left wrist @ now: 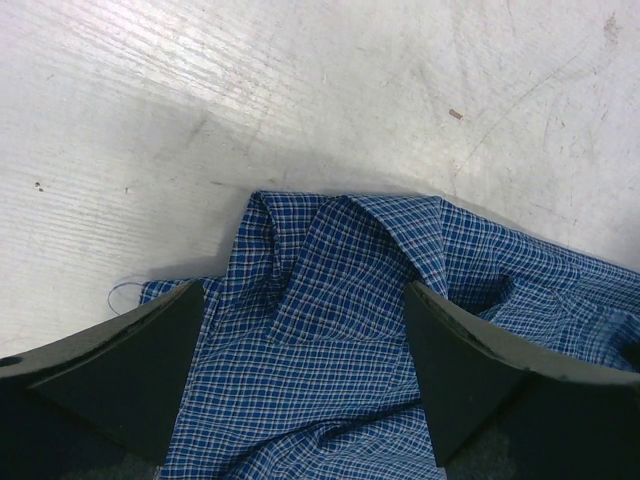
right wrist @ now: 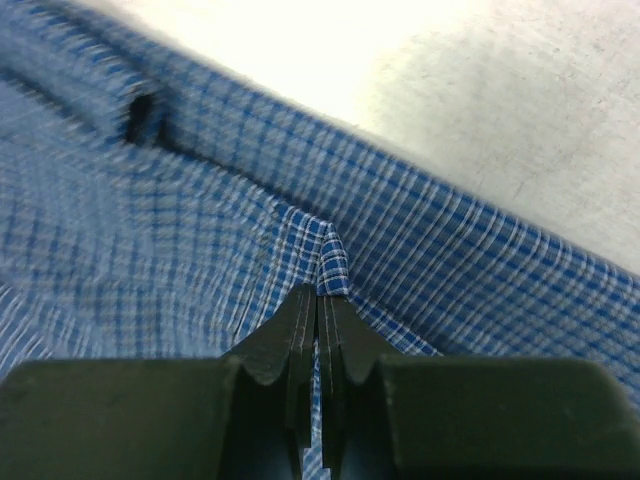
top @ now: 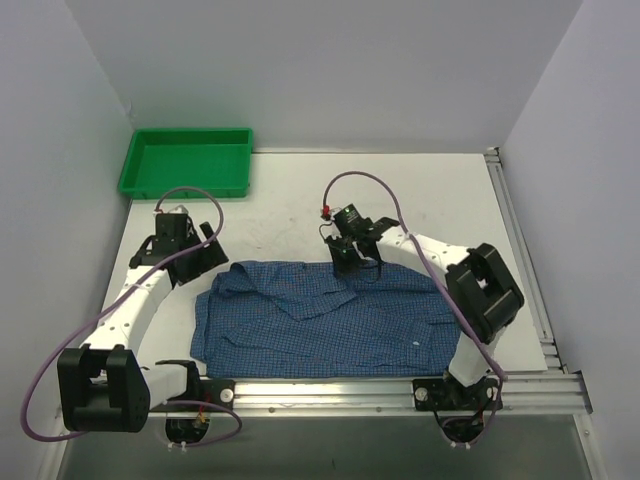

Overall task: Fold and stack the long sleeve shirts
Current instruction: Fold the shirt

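The blue fine-checked long sleeve shirt (top: 330, 318) lies spread and rumpled on the white table near the front edge. My left gripper (top: 200, 262) is open, its fingers (left wrist: 130, 375) straddling the bunched upper-left corner of the shirt (left wrist: 320, 340) just above the cloth. My right gripper (top: 348, 262) is at the shirt's far edge and is shut on a pinched fold of the checked cloth (right wrist: 335, 262), which rises in a small ridge between the closed fingertips (right wrist: 318, 310).
A green plastic tray (top: 186, 162) sits at the back left of the table. A metal rail (top: 390, 388) runs along the table's front edge and another (top: 520, 250) along the right side. White walls enclose the back and sides.
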